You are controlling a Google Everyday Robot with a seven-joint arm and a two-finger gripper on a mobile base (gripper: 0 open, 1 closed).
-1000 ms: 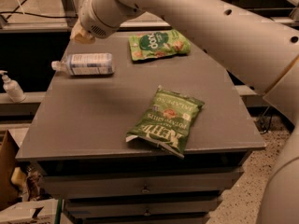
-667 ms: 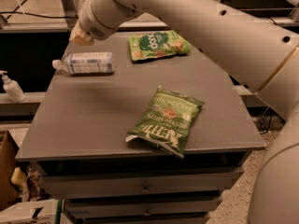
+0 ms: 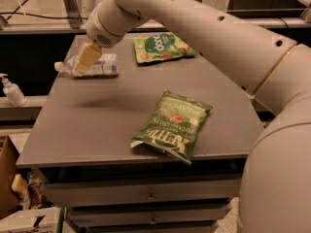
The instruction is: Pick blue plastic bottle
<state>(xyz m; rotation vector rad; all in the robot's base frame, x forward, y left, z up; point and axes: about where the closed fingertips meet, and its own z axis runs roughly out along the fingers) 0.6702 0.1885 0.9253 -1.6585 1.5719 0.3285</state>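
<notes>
Cream arm (image 3: 204,28), dark holes, gold joint ring; tan pincer (image 3: 86,58) above the table (image 3: 97,130) at far left

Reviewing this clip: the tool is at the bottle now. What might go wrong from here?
The tool hangs over the cap-side half of the blue plastic bottle, which lies on its side near the back-left edge of the table. A glancing contact may roll or push it off that edge. Gripped so near the cap end, it might tilt or slip when lifted.

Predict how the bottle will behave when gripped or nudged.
Lying on its side, the bottle would probably roll if nudged. Its clear plastic likely feels light and slightly squashy. The gripper hovers right over its neck end.
</notes>
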